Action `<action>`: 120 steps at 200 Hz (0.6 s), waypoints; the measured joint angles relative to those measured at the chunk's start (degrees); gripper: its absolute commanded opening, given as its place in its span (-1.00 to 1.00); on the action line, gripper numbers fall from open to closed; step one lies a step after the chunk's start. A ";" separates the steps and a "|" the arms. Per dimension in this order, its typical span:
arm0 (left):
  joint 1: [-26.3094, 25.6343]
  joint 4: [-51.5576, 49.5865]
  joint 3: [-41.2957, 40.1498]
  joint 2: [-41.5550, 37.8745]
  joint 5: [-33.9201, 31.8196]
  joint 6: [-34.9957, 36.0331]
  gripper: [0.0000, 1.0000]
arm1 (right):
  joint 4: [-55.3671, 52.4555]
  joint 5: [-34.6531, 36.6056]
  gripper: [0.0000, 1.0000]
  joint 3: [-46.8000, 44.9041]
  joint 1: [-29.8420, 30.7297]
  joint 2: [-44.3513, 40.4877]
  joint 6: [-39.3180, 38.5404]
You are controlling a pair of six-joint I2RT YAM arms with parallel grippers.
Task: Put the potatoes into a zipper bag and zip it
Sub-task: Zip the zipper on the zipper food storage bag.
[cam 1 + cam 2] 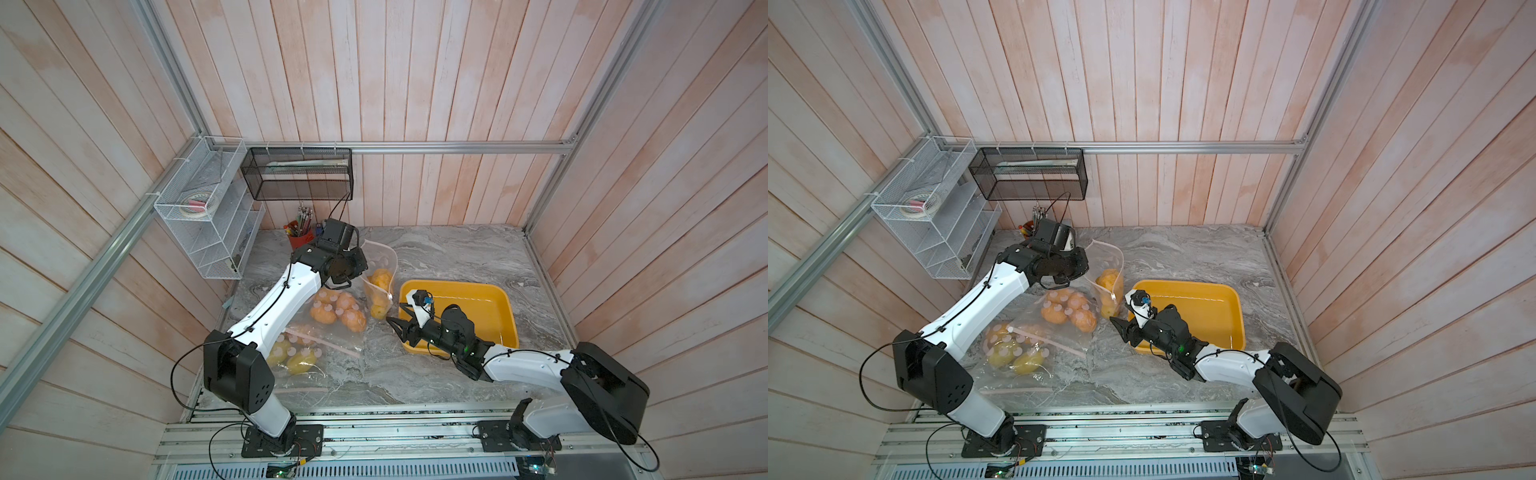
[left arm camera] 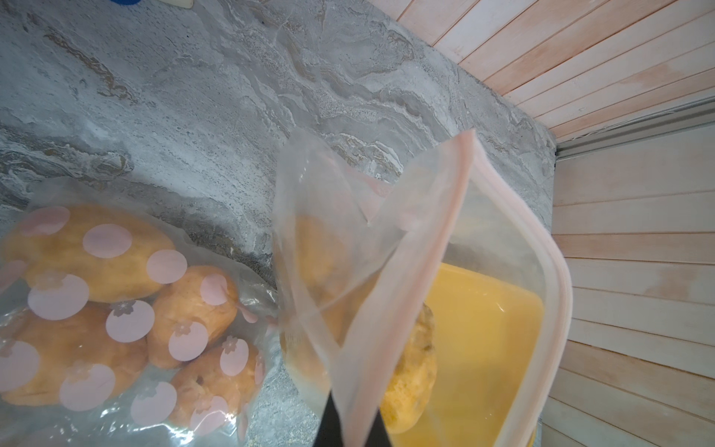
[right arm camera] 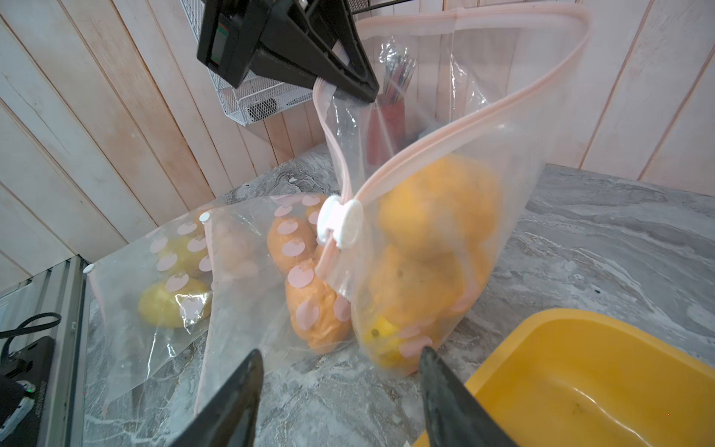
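At the left, two dotted bags [image 1: 316, 332] of potatoes [image 1: 336, 309] are lying flat on the marble table [image 1: 457, 257]. Just beside them the left gripper [image 3: 350, 91] is clamping the pink rim of the zipper bag [image 3: 522, 127], holding it upright with its mouth gaping. More potatoes, seemingly three through the blurry plastic, are resting inside. Further right, the right gripper [image 3: 340, 354] is hovering empty near the bag's base, jaws spread apart, beside the yellow tray [image 3: 580, 367].
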 measured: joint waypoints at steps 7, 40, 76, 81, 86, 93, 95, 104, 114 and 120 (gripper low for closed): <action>0.02 0.02 -0.07 0.00 0.02 0.00 -1.00 | 0.92 0.09 0.18 0.17 0.00 0.55 -0.24; 0.07 0.07 -0.13 0.00 0.44 0.00 -1.00 | 4.48 0.11 0.02 1.25 0.00 1.09 -0.92; 0.07 0.09 -0.13 0.00 1.07 0.00 -1.00 | 6.40 0.09 -0.30 2.19 0.00 1.64 -1.66; 0.07 0.09 -0.13 0.00 1.07 0.00 -1.00 | 6.51 0.13 -0.31 2.27 0.00 1.81 -1.73; 0.07 0.09 -0.13 0.00 1.09 0.00 -1.00 | 6.60 0.11 -0.31 2.29 0.00 1.97 -1.64; 0.09 0.09 -0.13 0.00 1.09 0.00 -1.00 | 6.60 0.13 -0.31 2.29 0.00 2.16 -1.70; 0.09 0.09 -0.13 0.00 1.09 0.00 -1.00 | 6.60 0.13 -0.31 2.29 0.00 2.23 -1.73; 0.11 0.09 -0.13 0.00 1.14 0.00 -1.00 | 6.60 0.13 -0.31 2.38 0.00 2.58 -1.75; 0.11 0.09 -0.13 0.00 1.14 0.00 -1.00 | 6.58 0.13 -0.31 2.67 0.00 3.17 -1.75; 0.13 0.09 -0.13 0.00 1.20 0.00 -1.00 | 6.60 0.15 -0.31 2.86 0.00 3.52 -1.75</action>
